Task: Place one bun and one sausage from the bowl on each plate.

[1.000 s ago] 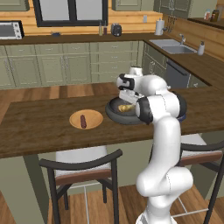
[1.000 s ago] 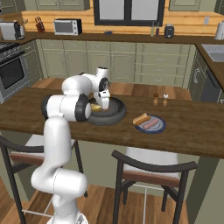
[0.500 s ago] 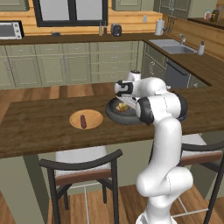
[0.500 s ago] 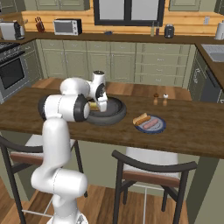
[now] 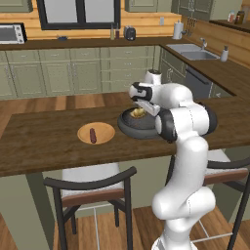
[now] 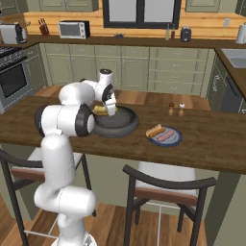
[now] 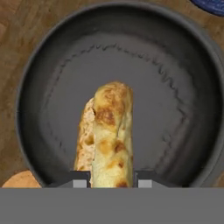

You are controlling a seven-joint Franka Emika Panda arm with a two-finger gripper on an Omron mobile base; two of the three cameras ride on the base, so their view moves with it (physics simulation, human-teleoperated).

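Between the fingertips: the gripper (image 7: 112,181) is clamped on the last bun (image 7: 109,140), already lifted to about the rim of the dark bowl (image 7: 52,65). Step in hand looks like the bun pick for the tan plate (image 5: 105,128), which holds only a dark sausage (image 5: 93,135); the blue-grey plate (image 6: 175,140) on the bowl's other side already has both. Next move: lift straight clear of the rim, carry across to the tan plate, set down beside the sausage.
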